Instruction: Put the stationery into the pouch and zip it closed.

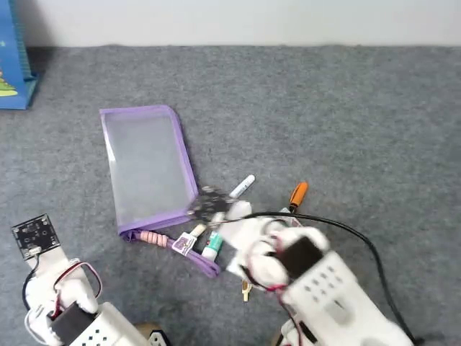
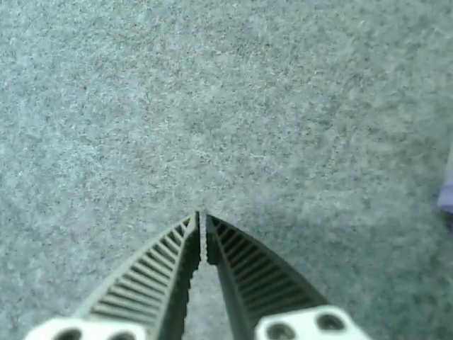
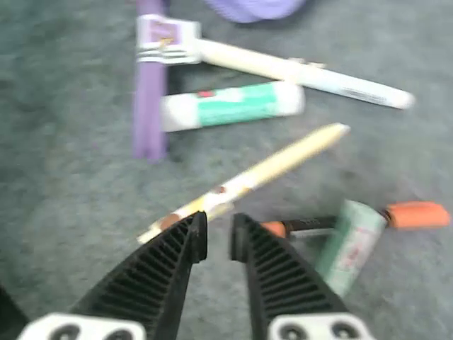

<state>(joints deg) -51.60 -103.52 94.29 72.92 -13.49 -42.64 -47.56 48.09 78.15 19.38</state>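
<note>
The clear pouch with purple trim lies flat left of centre. Near its lower corner the stationery is strewn: a white marker, an orange-capped pen and a green-labelled glue stick. My right gripper hovers slightly open with nothing between its fingers, just short of a cream pencil. Beyond the pencil lie the glue stick, the white marker and the pouch's purple strap; the orange pen and a green eraser lie to one side. My left gripper is shut over bare carpet.
Grey carpet covers the whole table. A blue box stands at the far left corner. The left arm rests at the front left, and the right arm's black cable loops to the front right. A pink coil hangs off the pouch's corner.
</note>
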